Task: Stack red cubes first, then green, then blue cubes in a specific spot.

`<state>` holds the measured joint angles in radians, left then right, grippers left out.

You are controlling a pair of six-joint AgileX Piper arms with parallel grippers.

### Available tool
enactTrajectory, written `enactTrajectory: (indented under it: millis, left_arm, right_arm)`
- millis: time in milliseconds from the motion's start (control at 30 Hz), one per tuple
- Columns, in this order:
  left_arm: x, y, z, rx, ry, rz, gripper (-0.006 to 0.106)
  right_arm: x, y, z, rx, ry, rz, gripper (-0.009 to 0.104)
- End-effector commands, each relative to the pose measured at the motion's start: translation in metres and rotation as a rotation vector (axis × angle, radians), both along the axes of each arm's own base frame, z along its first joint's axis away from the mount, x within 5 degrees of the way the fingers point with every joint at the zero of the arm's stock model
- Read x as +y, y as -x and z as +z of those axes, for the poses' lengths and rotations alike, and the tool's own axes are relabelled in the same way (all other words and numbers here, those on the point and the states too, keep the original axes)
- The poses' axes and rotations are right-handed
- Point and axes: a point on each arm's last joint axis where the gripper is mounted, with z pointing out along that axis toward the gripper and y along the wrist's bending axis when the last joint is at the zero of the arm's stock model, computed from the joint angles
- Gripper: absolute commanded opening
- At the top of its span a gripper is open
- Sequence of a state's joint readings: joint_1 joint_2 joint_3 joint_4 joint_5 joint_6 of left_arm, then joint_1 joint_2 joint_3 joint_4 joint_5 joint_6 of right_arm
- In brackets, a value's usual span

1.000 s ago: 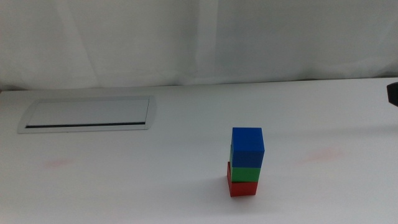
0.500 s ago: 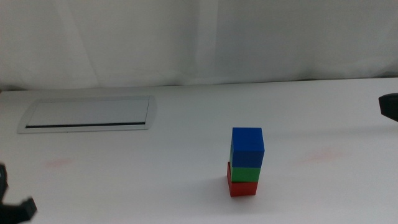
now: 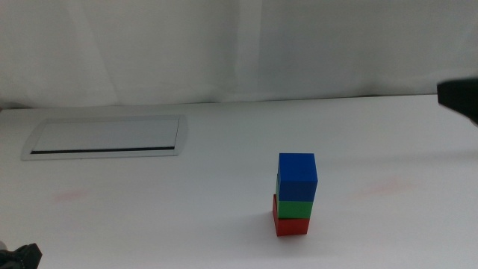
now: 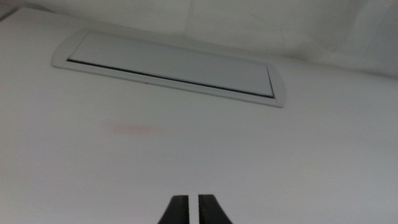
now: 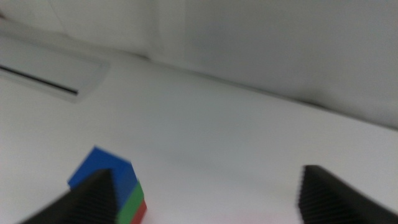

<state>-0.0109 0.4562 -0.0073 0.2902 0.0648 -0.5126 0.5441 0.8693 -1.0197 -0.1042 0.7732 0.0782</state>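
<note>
At the near left corner of the table (image 3: 224, 149), the left gripper (image 3: 22, 256) shows only as a dark tip at the bottom edge of the middle view. Its wrist camera shows its two jaws drawn together with only a thin slit between them, holding nothing, above bare white tabletop.

A little farther in, right of centre, the three cubes stand in one stack. The red cube (image 3: 291, 222) sits on the table at the bottom, the green cube (image 3: 294, 207) rests on it, and the blue cube (image 3: 297, 174) is on top. The blue and green cubes sit slightly to the right of the red one, so a sliver of red shows at the stack's left side. Nothing touches the stack.

Faint pinkish marks lie on the table, one (image 3: 72, 196) to the left of the stack and one to its right.

Farther back on the left, a flat grey panel (image 3: 108, 137) with a dark slot along its near edge is set into the tabletop.

At the far right edge, the right gripper (image 3: 461, 98) is a dark, blurred shape well apart from the stack. In its wrist view its jaws stand wide apart and empty, with the stack seen beside one of them.
</note>
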Motion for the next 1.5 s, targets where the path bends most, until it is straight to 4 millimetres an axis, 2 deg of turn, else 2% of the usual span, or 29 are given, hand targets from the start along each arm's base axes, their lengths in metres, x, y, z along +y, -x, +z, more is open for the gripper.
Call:
enactTrajectory:
  millis: [0, 67, 133, 167, 400, 533, 633, 833, 967, 1033, 1100, 1200, 1333, 1433, 1467]
  left_arm:
    - [-0.001, 0.004, -0.011, 0.017, 0.048, 0.015, -0.002]
    - [-0.001, 0.004, -0.011, 0.013, 0.038, 0.009, -0.002]
    - [-0.001, 0.004, -0.011, 0.011, 0.039, 0.009, -0.002]
    - [-0.001, 0.004, -0.011, 0.011, 0.039, 0.009, -0.002]
    - [-0.001, 0.003, -0.01, 0.005, 0.039, 0.007, -0.002]
    - [-0.001, 0.003, -0.01, 0.005, 0.037, 0.006, -0.002]
    - [-0.001, 0.003, -0.01, 0.005, 0.034, 0.005, -0.002]
    - [-0.001, 0.003, -0.01, 0.005, 0.034, 0.005, -0.002]
    - [-0.001, 0.003, -0.01, 0.005, 0.032, 0.004, -0.002]
    - [-0.001, 0.003, -0.01, 0.005, 0.032, 0.004, -0.002]
    - [-0.001, 0.003, -0.01, 0.005, 0.032, 0.004, -0.003]
    - [-0.001, 0.003, -0.01, 0.005, 0.023, 0.0, -0.003]
    - [-0.001, 0.003, -0.01, 0.005, 0.021, -0.001, -0.003]
    - [-0.001, 0.003, -0.01, 0.005, 0.021, -0.001, -0.003]
    - [-0.001, 0.003, -0.01, 0.005, 0.021, -0.001, -0.003]
  right_arm:
    - [0.009, -0.015, -0.001, -0.049, -0.022, 0.009, 0.063]
    - [0.017, -0.027, -0.005, -0.062, -0.032, 0.015, 0.036]
    - [0.026, -0.041, -0.012, -0.056, -0.034, 0.02, 0.003]
    - [0.029, -0.047, -0.015, -0.052, -0.032, 0.022, -0.002]
    - [0.054, -0.087, -0.06, 0.074, 0.059, 0.036, -0.003]
    - [0.05, -0.083, -0.072, 0.102, 0.065, 0.025, -0.003]
    - [0.034, -0.071, -0.079, 0.061, 0.056, -0.03, -0.003]
    - [-0.034, -0.057, -0.086, 0.041, 0.065, -0.314, -0.003]
    - [-0.071, -0.037, -0.067, -0.066, 0.084, -0.451, -0.003]
    - [-0.08, -0.02, -0.057, -0.149, 0.078, -0.486, -0.003]
    - [-0.079, -0.008, -0.059, -0.222, 0.051, -0.467, -0.003]
    - [-0.076, 0.012, -0.077, -0.346, -0.035, -0.431, -0.003]
    - [-0.074, 0.041, -0.106, -0.479, -0.002, -0.367, -0.003]
    - [-0.073, 0.058, -0.136, -0.548, 0.007, -0.332, -0.003]
    - [-0.073, 0.069, -0.155, -0.575, -0.001, -0.326, -0.003]
